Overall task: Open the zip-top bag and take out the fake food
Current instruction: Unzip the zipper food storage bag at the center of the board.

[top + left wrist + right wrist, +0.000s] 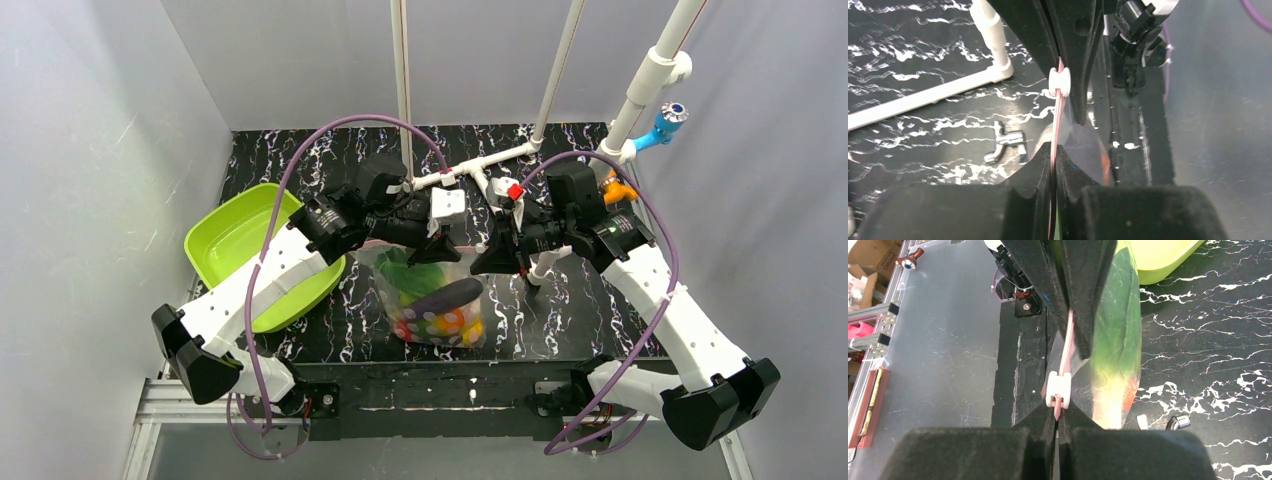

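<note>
My left fingers (1044,167) and right fingers (1046,417) both clamp the zip-top bag's (440,300) pink strip (1058,115) — pull unevenly and I risk one slipping off.

Bent inward from both sides over mid-table, tips facing each other and just apart, with left gripper (437,248) and right gripper (493,255) each pinched tight (no gap between fingers) on the zip-top bag (430,305) mouth strip.
</note>
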`<act>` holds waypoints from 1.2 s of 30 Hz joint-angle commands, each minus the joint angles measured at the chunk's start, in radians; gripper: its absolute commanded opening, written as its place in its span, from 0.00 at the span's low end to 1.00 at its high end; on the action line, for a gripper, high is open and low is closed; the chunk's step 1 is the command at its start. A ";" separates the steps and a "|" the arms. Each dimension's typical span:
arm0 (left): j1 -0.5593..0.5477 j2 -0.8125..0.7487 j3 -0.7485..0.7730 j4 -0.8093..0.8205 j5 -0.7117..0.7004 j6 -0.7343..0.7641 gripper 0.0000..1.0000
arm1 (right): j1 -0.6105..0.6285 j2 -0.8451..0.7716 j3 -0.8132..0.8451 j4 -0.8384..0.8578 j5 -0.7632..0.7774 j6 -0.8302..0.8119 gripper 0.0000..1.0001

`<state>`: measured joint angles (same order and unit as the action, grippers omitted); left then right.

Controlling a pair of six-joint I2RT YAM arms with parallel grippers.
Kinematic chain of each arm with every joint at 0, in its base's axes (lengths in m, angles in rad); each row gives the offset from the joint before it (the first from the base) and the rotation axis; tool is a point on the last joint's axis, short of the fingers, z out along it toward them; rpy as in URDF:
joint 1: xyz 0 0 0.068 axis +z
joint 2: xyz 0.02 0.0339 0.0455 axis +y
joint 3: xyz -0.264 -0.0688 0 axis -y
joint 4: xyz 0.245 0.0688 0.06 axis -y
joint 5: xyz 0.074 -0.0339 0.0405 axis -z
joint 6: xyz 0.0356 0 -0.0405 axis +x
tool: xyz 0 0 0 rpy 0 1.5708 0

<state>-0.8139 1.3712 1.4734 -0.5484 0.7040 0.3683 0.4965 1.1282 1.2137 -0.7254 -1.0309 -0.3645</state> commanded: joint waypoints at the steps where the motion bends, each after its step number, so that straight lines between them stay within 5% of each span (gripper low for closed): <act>1: -0.014 -0.020 0.025 -0.024 0.005 0.000 0.00 | -0.006 -0.016 0.004 0.050 -0.039 0.010 0.01; 4: -0.014 -0.063 0.001 0.040 -0.109 -0.164 0.00 | -0.010 -0.019 0.003 0.059 -0.033 0.026 0.04; 10: -0.015 -0.212 -0.239 0.421 -0.186 -0.551 0.00 | -0.013 -0.012 -0.002 0.088 -0.110 0.067 0.48; 17: -0.017 -0.292 -0.371 0.671 -0.220 -0.720 0.00 | -0.013 0.002 -0.038 0.177 -0.168 0.155 0.75; 22: -0.039 -0.285 -0.374 0.711 -0.207 -0.757 0.00 | -0.013 0.015 -0.046 0.216 -0.192 0.192 0.82; 25: -0.047 -0.284 -0.379 0.717 -0.213 -0.755 0.00 | -0.013 0.010 -0.046 0.220 -0.202 0.193 0.80; 27: -0.047 -0.287 -0.393 0.730 -0.223 -0.759 0.00 | -0.013 0.007 -0.051 0.225 -0.206 0.195 0.70; 34: -0.047 -0.319 -0.476 0.796 -0.255 -0.770 0.00 | -0.013 -0.001 -0.065 0.232 -0.148 0.192 0.02; 36: -0.047 -0.338 -0.505 0.799 -0.266 -0.772 0.00 | -0.013 -0.004 -0.064 0.219 -0.090 0.178 0.01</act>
<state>-0.8608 1.1015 1.0065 0.1596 0.4816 -0.3965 0.4866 1.1339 1.1584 -0.5201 -1.1664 -0.1928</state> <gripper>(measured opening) 0.013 0.040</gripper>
